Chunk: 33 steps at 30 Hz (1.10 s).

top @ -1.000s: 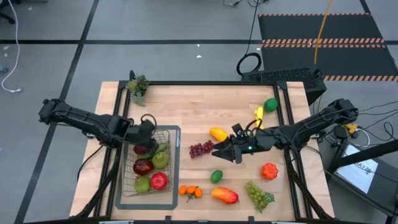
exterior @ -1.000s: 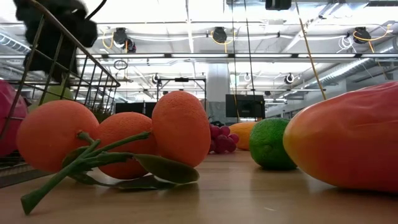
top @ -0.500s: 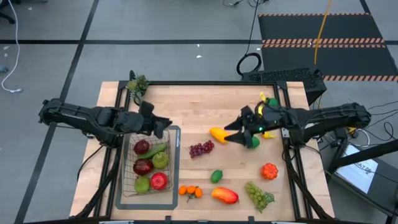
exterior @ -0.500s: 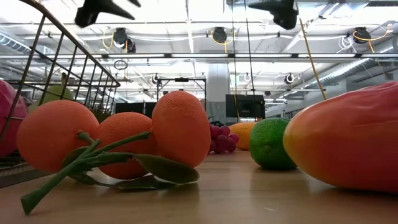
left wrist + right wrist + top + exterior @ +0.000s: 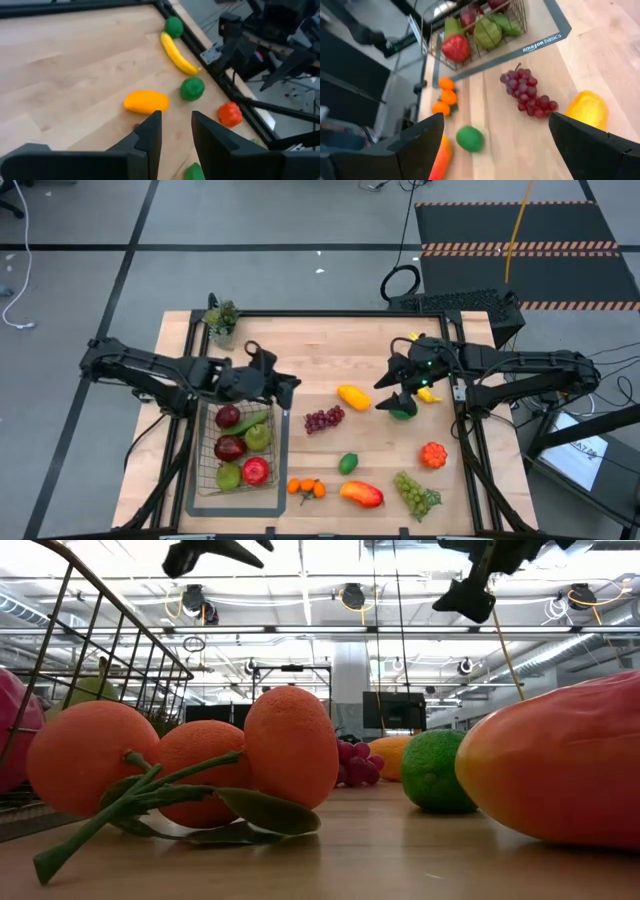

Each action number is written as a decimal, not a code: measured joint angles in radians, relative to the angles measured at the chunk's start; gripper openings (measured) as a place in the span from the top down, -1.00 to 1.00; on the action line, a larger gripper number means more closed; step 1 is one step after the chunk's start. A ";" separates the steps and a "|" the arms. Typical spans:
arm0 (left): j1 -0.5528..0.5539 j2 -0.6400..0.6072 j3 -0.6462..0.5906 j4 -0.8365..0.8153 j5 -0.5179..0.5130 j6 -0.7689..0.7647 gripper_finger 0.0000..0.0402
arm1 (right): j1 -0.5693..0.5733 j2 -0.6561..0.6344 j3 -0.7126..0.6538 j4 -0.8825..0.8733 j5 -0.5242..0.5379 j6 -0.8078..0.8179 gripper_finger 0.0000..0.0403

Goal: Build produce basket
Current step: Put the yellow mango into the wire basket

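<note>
Basket (image 5: 243, 450): made of thin grey wire in a grid, long and shallow, set on a flat grey mat (image 5: 281, 448) with round corners.
In the basket: red apples (image 5: 255, 470), green pears (image 5: 258, 437) and a long green piece are seen packed close.
Table (image 5: 320, 345): pale wood with a smooth grain.
Beside the basket: small round oranges (image 5: 306, 487) on a leafy stem, bumpy purple grapes (image 5: 324, 419), a round lime (image 5: 348, 463) and a shiny red-orange mango (image 5: 361, 494) are laid out.
Far from the basket: a curved yellow banana (image 5: 177, 53), green grapes (image 5: 414, 493) and a yellow mango (image 5: 352, 395) are found.
Left gripper (image 5: 287, 381): held over the basket's far corner, fingers (image 5: 150, 136) only a small way apart, nothing held.
Right gripper (image 5: 397, 394): held well away from the basket above a green fruit (image 5: 403, 409), jaws spread wide, nothing held.
</note>
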 joint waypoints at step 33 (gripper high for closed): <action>0.001 0.028 0.013 0.039 0.109 0.209 0.47 | -0.024 0.290 -0.402 0.694 0.326 -0.097 -0.77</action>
